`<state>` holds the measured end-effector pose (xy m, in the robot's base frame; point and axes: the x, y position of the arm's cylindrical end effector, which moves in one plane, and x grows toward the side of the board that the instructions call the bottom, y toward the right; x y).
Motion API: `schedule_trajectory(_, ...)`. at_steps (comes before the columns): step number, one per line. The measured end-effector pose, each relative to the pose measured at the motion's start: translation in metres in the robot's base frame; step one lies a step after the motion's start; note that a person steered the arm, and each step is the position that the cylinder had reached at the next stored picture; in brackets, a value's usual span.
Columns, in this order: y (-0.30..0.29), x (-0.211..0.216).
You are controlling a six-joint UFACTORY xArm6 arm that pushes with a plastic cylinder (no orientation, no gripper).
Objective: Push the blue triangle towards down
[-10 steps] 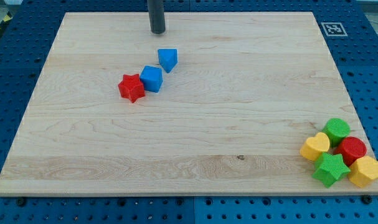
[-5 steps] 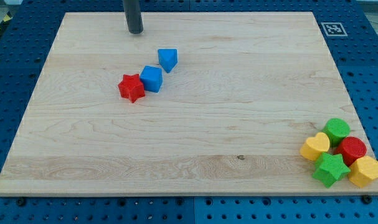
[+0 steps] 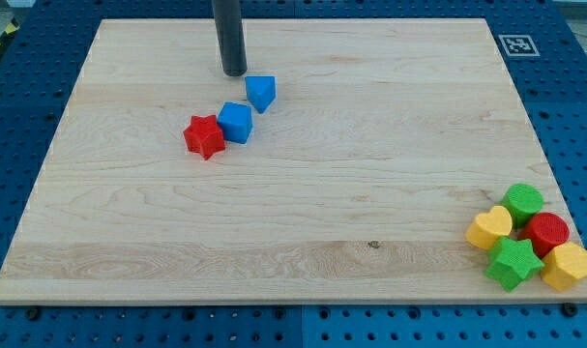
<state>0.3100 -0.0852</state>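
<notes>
Starting at the left of the group, the red star (image 3: pixel 204 136) is sitting on the wooden board (image 3: pixel 293 271), touching or nearly touching the blue cube (image 3: pixel 236 123) just to its right and slightly farther back. Going right again, the blue triangle (image 3: pixel 261 93) is lying a little beyond the cube toward the far edge, close to it, though whether the two are touching is hard to tell. My tip (image 3: pixel 234 72) is standing just to the left of the triangle and a touch farther away, near it but apparently not in contact; since the arm is carrying a plain rod, there is nothing to spread or pinch, and no holding state is applying here. The relation that matters is this: the triangle is lying to the right and slightly nearer than my tip, so a straight pull toward the near edge from here would be missing it, or clipping its left side and nudging the cube instead. In my judgement the tip is needing to be on the far side of the triangle, directly behind it, before driving it toward the near edge. Far off at the near right corner, the yellow heart (image 3: pixel 489 228), green cylinder (image 3: pixel 522 202), red cylinder (image 3: pixel 546 232), green star (image 3: pixel 513 263) and a yellow block (image 3: pixel 568 266) are clustering together, well apart from the push.
</notes>
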Motion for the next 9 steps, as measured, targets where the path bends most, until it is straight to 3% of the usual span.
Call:
schedule_trajectory(3, 0.014, 0.013)
schedule_trajectory(6, 0.085, 0.013)
schedule_trajectory(9, 0.043, 0.015)
